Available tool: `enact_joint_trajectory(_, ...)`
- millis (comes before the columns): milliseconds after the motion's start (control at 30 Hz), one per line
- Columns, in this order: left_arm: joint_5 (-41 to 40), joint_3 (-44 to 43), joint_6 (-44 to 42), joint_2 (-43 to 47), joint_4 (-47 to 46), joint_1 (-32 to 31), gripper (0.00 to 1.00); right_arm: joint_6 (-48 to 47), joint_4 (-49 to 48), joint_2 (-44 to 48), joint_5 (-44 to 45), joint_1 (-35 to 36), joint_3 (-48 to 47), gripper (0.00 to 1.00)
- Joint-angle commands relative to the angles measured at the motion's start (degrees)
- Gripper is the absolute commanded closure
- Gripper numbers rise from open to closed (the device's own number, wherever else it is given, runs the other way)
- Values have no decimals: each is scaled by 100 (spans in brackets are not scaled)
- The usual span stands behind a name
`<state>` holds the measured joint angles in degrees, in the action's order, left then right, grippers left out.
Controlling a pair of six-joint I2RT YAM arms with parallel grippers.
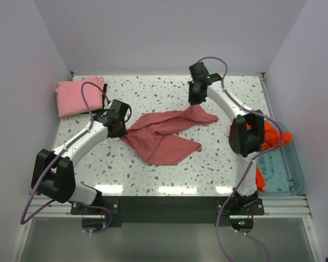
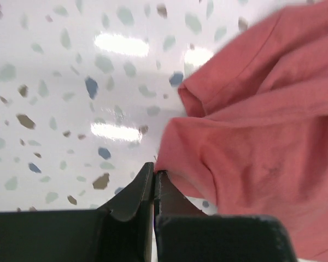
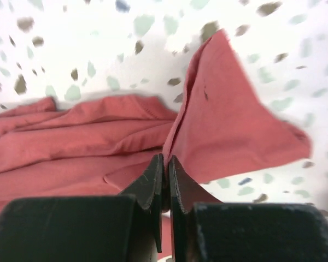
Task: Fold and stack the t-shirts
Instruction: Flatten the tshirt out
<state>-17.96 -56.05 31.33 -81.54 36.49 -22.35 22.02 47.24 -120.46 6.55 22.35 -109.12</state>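
Top external view: rose-red t-shirt (image 1: 164, 139) lies crumpled at centre, with left gripper (image 2: 154, 173) and right gripper (image 3: 165, 161) each clamped onto an edge. The right arm (image 1: 246, 134) half hides the orange t-shirt (image 1: 272, 136) at the tray (image 1: 288, 180).

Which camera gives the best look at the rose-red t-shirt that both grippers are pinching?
Top external: the whole rose-red t-shirt shows, crumpled between both arms. The left wrist view shows only an edge pinched by the left gripper; the right wrist view shows a raised corner in the right gripper, plus folds behind.
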Motion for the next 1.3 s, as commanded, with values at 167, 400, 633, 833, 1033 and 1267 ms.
enact_joint_trajectory(167,-876,-2748,-1330,-485,227,398,100,-233,496,1322,198,-916,-1021,100)
enact_joint_trajectory(400,-1324,-4905,-2253,-855,262,398,100,-672,637,2016,961,-943,-1954,100)
enact_joint_trajectory(633,-1281,-5478,-2807,-101,-395,398,100,-1279,-372,3387,1375,-934,-1589,100)
enact_joint_trajectory(833,-1166,-5320,-2992,962,-1143,398,100,-1718,-1682,4750,1148,-925,-770,100)
enact_joint_trajectory(1033,-868,-5118,-2992,1860,-1968,398,100,-1842,-2632,5849,603,-934,-373,100)
enact_joint_trajectory(1267,-719,-4837,-2975,2458,-2550,398,100,-1789,-2879,5912,435,-934,-1005,100)
